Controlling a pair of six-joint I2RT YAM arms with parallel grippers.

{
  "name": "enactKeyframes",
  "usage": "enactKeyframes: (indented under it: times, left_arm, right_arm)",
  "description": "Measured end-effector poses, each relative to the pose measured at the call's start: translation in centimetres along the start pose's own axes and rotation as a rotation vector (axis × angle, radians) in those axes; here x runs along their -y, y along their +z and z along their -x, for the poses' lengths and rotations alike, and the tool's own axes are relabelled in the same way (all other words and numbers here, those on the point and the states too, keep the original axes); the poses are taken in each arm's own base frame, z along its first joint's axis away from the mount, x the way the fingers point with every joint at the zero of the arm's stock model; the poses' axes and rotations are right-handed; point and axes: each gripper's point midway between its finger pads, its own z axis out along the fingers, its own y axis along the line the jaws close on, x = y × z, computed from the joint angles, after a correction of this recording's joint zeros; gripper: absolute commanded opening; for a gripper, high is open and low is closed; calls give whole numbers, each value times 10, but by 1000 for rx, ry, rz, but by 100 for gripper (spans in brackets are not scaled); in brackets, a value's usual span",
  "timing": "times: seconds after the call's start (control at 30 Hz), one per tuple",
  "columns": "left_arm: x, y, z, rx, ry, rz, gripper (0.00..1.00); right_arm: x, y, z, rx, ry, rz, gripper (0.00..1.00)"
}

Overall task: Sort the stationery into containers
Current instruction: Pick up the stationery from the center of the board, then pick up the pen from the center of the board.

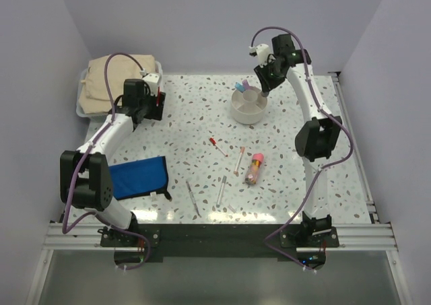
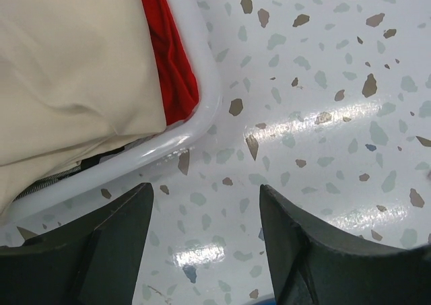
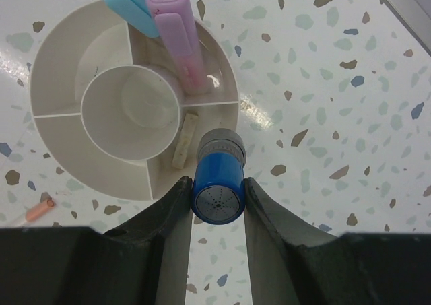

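Right jaws clamp blue-capped stick [image 3: 217,184]; left jaws apart

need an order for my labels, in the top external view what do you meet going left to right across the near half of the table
flat blue fabric pouch → slim silver pen → slim white pen → thin pale pen with a pinkish tip → pink-red plastic tube; the small red-tipped pen overlaps the white one, so it is left out
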Motion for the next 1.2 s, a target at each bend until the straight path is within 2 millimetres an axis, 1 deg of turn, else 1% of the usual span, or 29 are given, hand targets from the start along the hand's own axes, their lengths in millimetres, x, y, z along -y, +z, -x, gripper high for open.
enactKeyframes:
  times: [0.23,0.27,0.3,0.33,0.37,0.43,0.47,0.57,0.67,0.8,0.9,1.0,1.07,1.13,1.2]
  left_arm:
    - [6,0,2,2,9,-10,69]
    - [7,0,2,2,11,-11,69]
    - [7,0,2,2,11,-12,69]
    - [7,0,2,1,11,-12,69]
    - [7,0,2,2,11,-12,69]
    - [7,0,2,1,11,-11,69]
    - [7,0,2,1,11,-11,69]
    - [7,0,2,2,11,-12,69]
    - [7,0,2,1,11,-12,69]
    - [7,0,1,1,11,-13,69]
    - [8,1,0,-2,11,-14,69]
    - [8,1,0,-2,11,-17,69]
    - [9,1,1,-1,13,-18,69]
    - [11,1,1,-1,16,-21,69]
    - [13,2,1,-1,20,-25,70]
  right_arm:
    - [-9,15,-4,-11,19,46,0]
    - [-10,17,-5,-14,22,52,3]
    - [-10,19,-6,-18,26,55,9]
    - [-11,21,-7,-21,28,57,20]
    - [-11,22,-8,-24,34,58,24]
    - [-12,23,-10,-30,43,60,28]
    - [-13,23,-10,-31,48,61,32]
    - [-13,23,-10,-31,59,60,41]
    - [-13,23,-10,-32,67,59,43]
    - [-13,23,-10,-33,72,55,51]
    - [-13,23,-12,-40,76,54,52]
    - [-15,20,-15,-47,83,56,54]
    - [-16,13,-15,-44,91,54,57]
    - [-15,0,-12,-31,107,33,59]
    - [-17,-20,-14,-24,149,6,65]
